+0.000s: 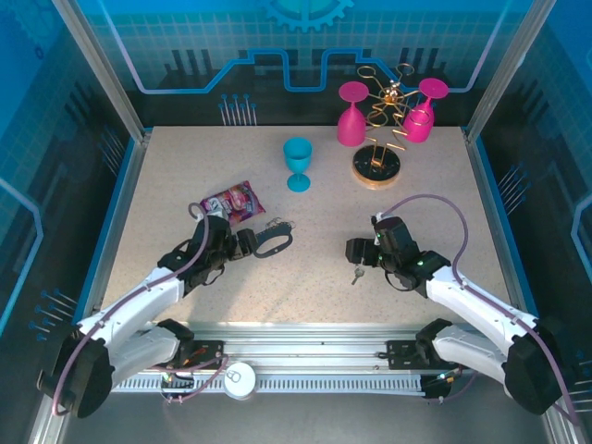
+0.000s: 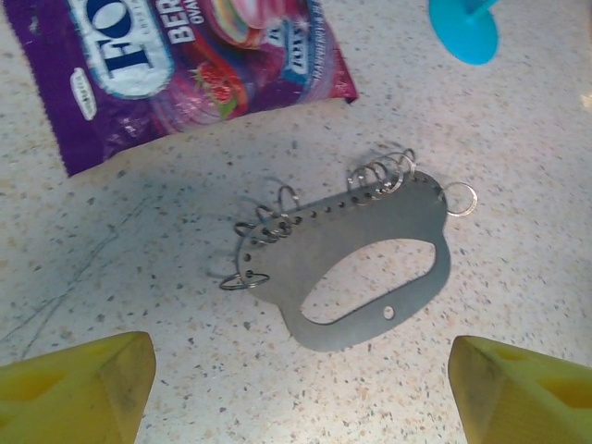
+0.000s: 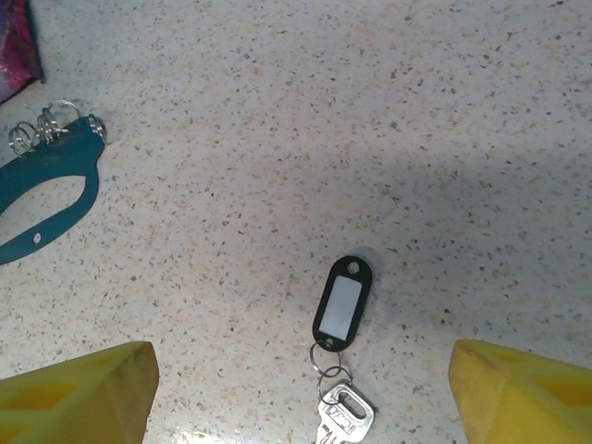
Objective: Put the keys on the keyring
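Observation:
The keyring [image 1: 274,242] is a flat dark grey oval loop with small metal rings along one side, lying on the speckled table left of centre. In the left wrist view the keyring [image 2: 370,227] lies just ahead of my left gripper [image 2: 301,388], which is open, its yellow fingers [image 2: 83,388] either side with nothing between them. The keys [image 1: 356,271], a silver key ringed to a black tag, lie right of centre. My right gripper [image 3: 301,398] is open over the keys [image 3: 342,303], the key end between the fingers, untouched. The keyring [image 3: 85,185] shows at far left.
A purple candy packet [image 1: 233,200] lies just behind the left gripper. A blue goblet [image 1: 298,164] stands mid-table. At the back right a gold wire stand [image 1: 376,157] carries two pink goblets [image 1: 351,116]. Blue walls enclose the table.

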You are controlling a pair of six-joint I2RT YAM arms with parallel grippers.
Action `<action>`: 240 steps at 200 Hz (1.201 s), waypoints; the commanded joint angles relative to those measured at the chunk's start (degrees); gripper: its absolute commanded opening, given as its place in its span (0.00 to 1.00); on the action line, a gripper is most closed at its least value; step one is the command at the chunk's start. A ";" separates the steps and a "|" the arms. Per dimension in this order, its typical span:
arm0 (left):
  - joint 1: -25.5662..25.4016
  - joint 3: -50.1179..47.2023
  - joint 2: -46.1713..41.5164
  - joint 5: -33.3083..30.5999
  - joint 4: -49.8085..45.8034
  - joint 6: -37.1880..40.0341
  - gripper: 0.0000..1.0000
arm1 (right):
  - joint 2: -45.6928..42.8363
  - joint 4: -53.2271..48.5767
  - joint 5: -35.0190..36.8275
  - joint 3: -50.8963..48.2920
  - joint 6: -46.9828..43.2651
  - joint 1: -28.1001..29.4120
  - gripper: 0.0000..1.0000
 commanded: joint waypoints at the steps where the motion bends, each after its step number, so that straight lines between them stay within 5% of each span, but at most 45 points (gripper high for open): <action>1: -0.23 2.05 1.00 -4.29 -3.67 -4.15 0.83 | -1.20 -2.05 2.42 1.11 1.42 0.59 0.83; 86: 0.11 10.00 12.86 -11.37 -12.82 -22.22 0.71 | -3.08 -2.84 4.13 0.47 1.11 0.43 0.82; 180: 2.31 16.89 25.48 -3.58 -13.38 -41.90 0.49 | -6.56 -4.48 3.96 -2.61 2.38 0.47 0.83; 240: 3.20 15.46 27.94 0.18 -9.50 -49.32 0.46 | -7.58 -4.16 3.25 -2.44 3.44 0.47 0.83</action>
